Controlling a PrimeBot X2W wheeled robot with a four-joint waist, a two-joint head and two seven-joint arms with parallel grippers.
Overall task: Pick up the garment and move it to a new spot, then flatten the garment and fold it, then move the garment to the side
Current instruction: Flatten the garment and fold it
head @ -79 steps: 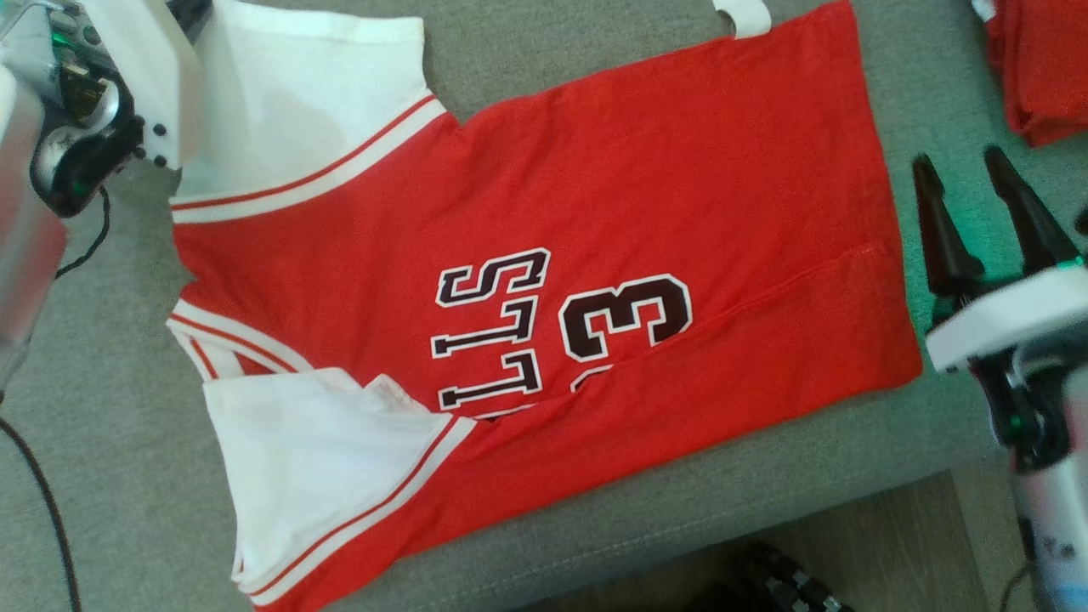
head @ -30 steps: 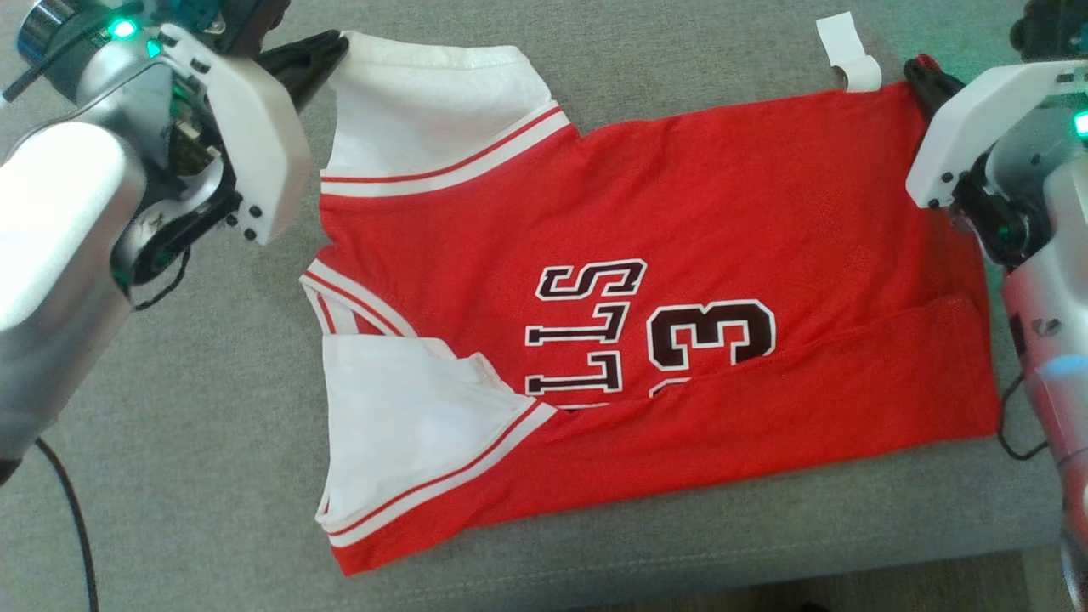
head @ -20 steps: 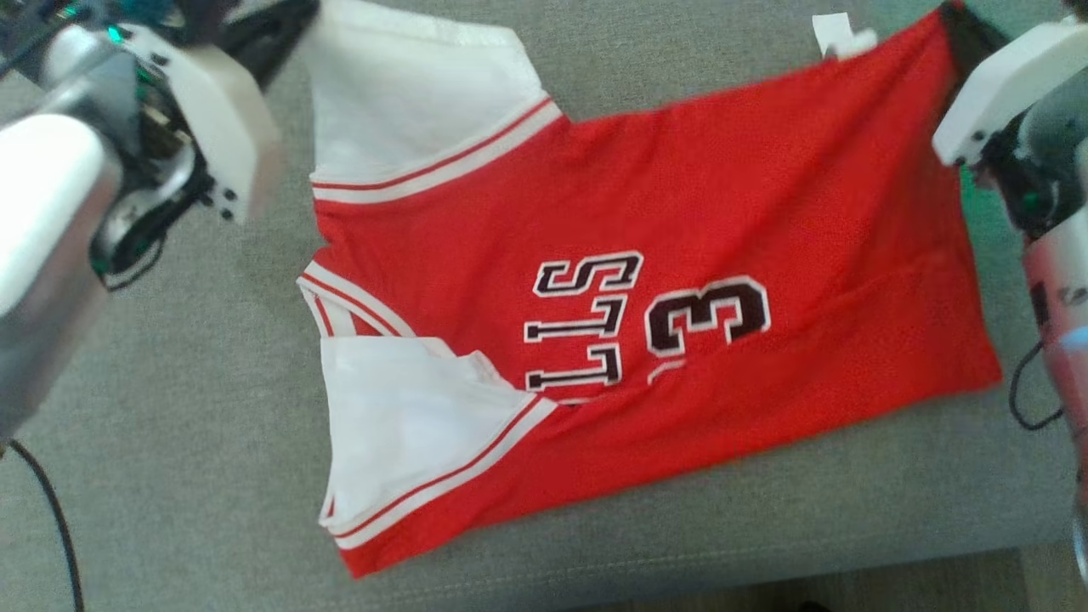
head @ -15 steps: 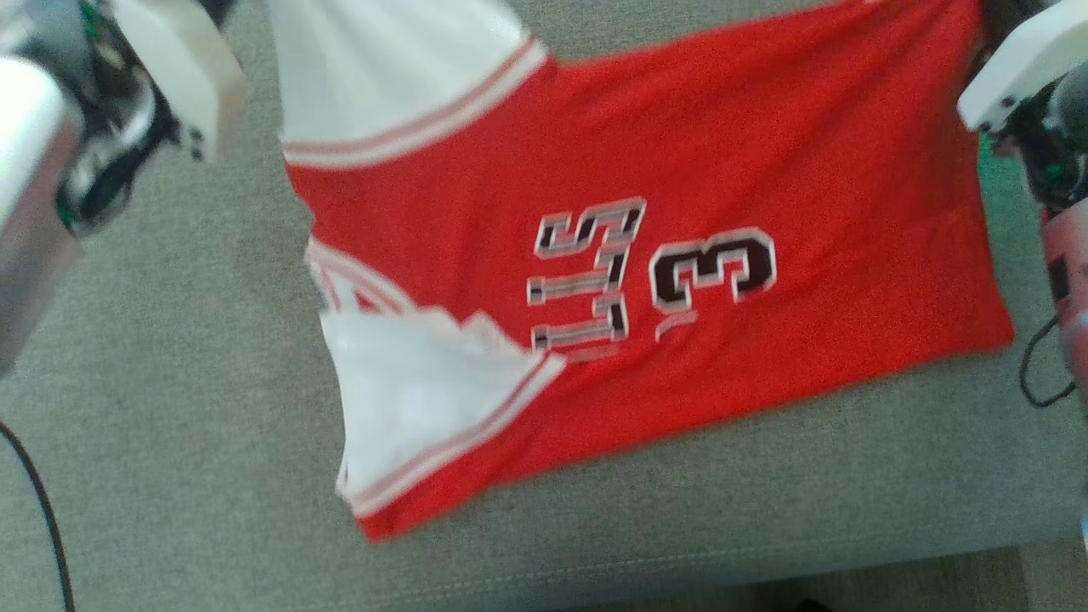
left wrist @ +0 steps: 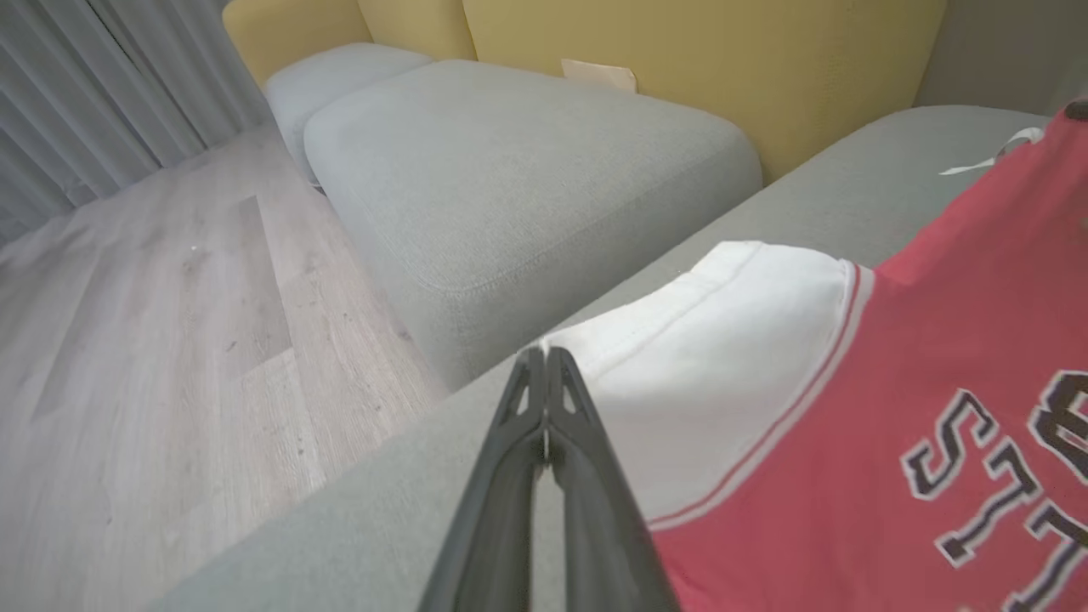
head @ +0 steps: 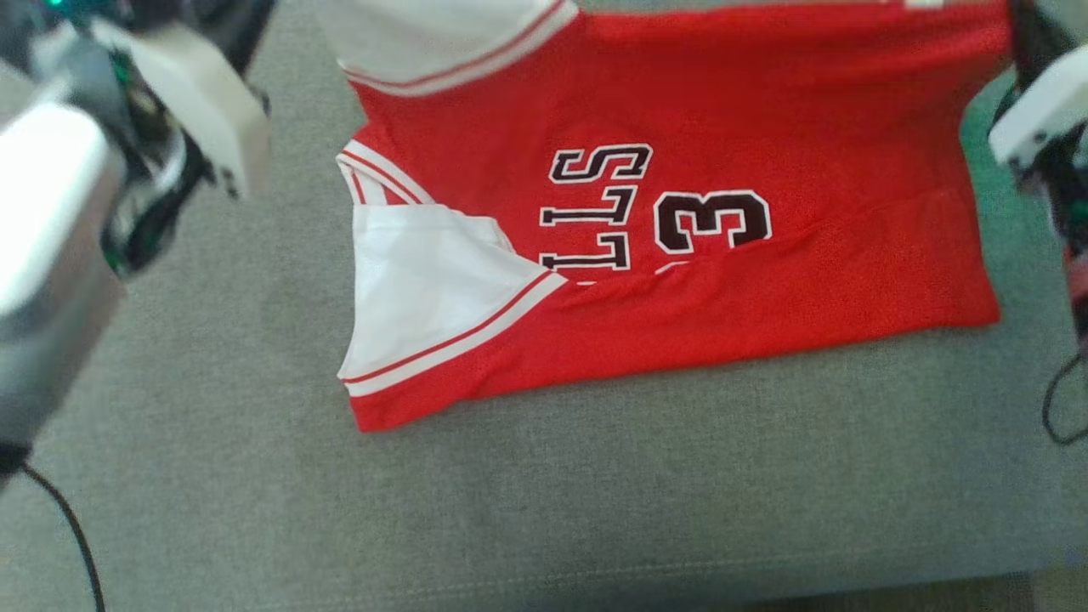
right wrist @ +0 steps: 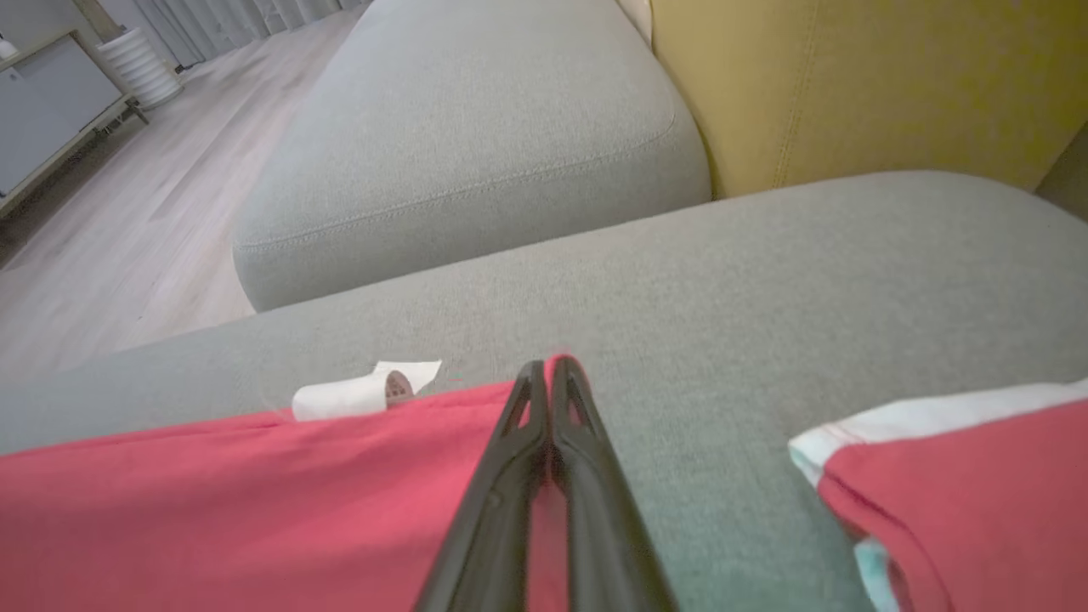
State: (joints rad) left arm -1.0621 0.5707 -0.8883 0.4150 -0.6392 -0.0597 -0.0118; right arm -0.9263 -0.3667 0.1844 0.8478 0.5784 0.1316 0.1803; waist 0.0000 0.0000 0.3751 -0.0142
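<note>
The garment (head: 680,127) is a red jersey with white sleeves and dark lettering, spread on the grey cushion (head: 544,510) with its near long edge folded over. Its far edge runs off the top of the head view. My left gripper (left wrist: 544,367) is shut on the corner of the white sleeve (left wrist: 722,340). My right gripper (right wrist: 548,374) is shut on the red hem corner (right wrist: 340,484), beside a small white tag (right wrist: 357,393). In the head view the left arm (head: 59,212) stands at the upper left and the right arm (head: 1041,110) at the upper right.
Another red garment with white trim (right wrist: 960,493) lies on the cushion to the right. A second grey cushion (left wrist: 510,178) and a yellow backrest (right wrist: 850,76) stand beyond. Wooden floor (left wrist: 153,340) lies past the cushion's left end. Dark cables (head: 68,527) hang at the sides.
The right gripper, open beside the hem earlier, has shut on its corner. With both far corners held, the garment has slid away from the cushion's front edge. The camera has shifted too.
</note>
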